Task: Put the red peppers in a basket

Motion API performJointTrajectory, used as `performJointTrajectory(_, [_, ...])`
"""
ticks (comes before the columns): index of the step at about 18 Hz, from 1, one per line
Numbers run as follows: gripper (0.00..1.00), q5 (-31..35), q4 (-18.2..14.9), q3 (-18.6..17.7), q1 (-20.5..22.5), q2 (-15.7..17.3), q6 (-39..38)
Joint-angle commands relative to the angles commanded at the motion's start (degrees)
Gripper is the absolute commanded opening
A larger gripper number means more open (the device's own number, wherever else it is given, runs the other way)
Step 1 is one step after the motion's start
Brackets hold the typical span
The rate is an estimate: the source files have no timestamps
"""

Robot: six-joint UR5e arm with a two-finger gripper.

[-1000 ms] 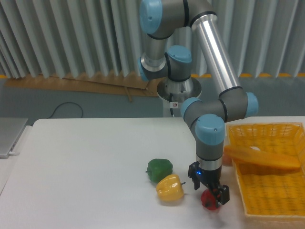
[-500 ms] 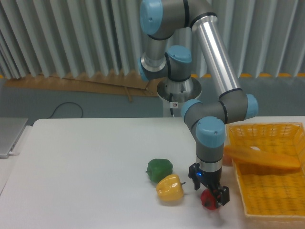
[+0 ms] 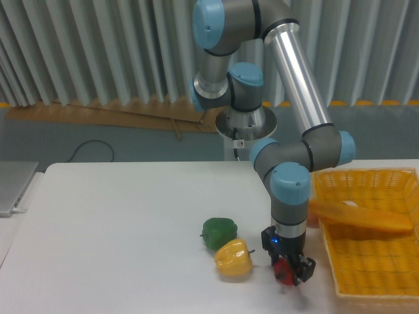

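Gripper (image 3: 288,268) down at the desk (image 3: 118,229) front, fingers clamped around the red pepper (image 3: 283,270). Pepper sits just right of yellow pepper (image 3: 234,257), green pepper (image 3: 218,232) behind; basket (image 3: 370,242) further right.

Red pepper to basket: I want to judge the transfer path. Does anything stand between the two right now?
Nothing visible lies on the table between the red pepper and the basket. The hand is down around the pepper, and only the basket's near wall must be cleared. The yellow pepper and green pepper sit on the far side, away from the basket.
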Motion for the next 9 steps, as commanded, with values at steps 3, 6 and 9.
performJointTrajectory(3, [0.55, -0.09, -0.09, 0.00, 0.00, 0.00, 0.18])
performJointTrajectory(6, [0.55, -0.09, -0.09, -0.09, 0.00, 0.35, 0.26])
performJointTrajectory(9, [0.55, -0.09, -0.26, -0.26, 0.00, 1.14, 0.18])
